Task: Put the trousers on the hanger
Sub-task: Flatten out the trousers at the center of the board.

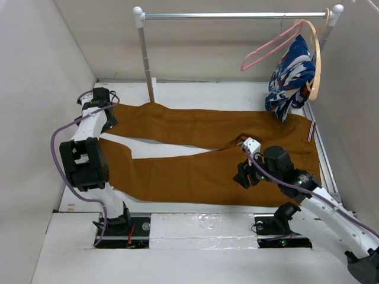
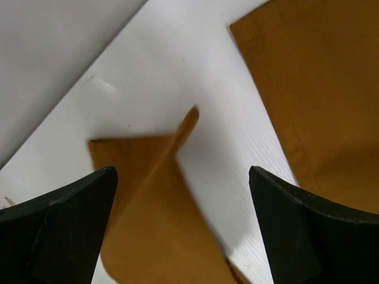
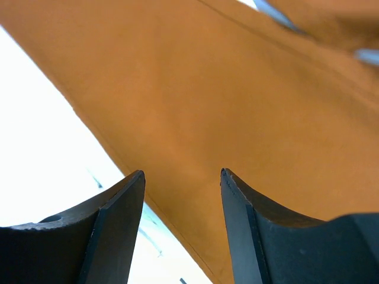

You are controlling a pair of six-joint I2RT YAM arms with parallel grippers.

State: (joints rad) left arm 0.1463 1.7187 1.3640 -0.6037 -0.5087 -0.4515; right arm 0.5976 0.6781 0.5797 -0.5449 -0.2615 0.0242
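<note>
Hovers over trousers (image 1: 195, 171) spread flat on the bench (image 1: 195, 94), hanger (image 1: 269, 50) well apart on the rail (image 1: 237, 16): left jaws released above a cuff (image 2: 148, 195), right jaws parted and empty, probably seeking holds.

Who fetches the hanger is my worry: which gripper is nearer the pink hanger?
Right. The right gripper hovers over the trousers right of centre, the pink hanger hanging beyond it at far right; the left gripper is at the leg cuffs, far left.

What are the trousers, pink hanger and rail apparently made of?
The trousers look like matte woven cloth, perhaps cotton: limp, stitched seams. The pink hanger: thin, smooth, perhaps coated wire or plastic. The rail: shiny grey tube, probably metal.
</note>
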